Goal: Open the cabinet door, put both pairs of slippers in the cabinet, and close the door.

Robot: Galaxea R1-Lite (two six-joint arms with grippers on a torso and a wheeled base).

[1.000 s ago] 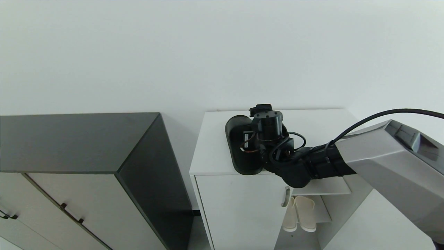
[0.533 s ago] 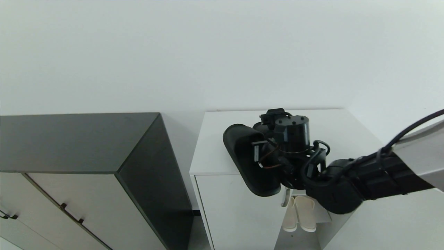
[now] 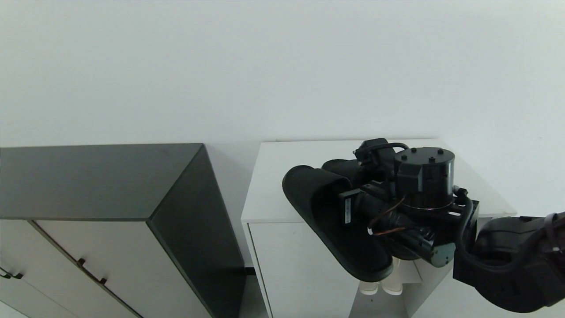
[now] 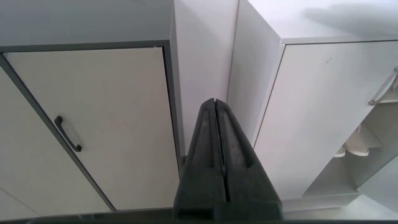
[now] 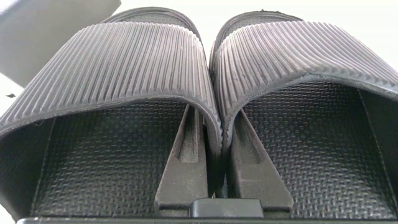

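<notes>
A pair of black ribbed slippers (image 3: 335, 216) hangs in the air just in front of the white cabinet's top (image 3: 273, 194), toes pointing away from me. My right gripper (image 3: 351, 205) is shut on them: in the right wrist view its fingers (image 5: 183, 162) sit one inside each slipper, pinching the two touching inner sides (image 5: 214, 93). A white pair of slippers (image 3: 382, 288) stands on a shelf in the cabinet's open right half, mostly hidden behind the black pair. My left gripper (image 4: 216, 124) is shut on nothing, low before the gap between the two cabinets.
A dark-topped cabinet (image 3: 101, 181) with pale doors and black handles (image 4: 67, 134) stands left of the white one. The white cabinet's left door (image 4: 323, 118) is closed, with a metal handle (image 4: 384, 87). A plain wall lies behind.
My right arm has lifted the black slippers off the white cabinet's top and drawn them toward me and to the right; they now cover most of the white pair.
</notes>
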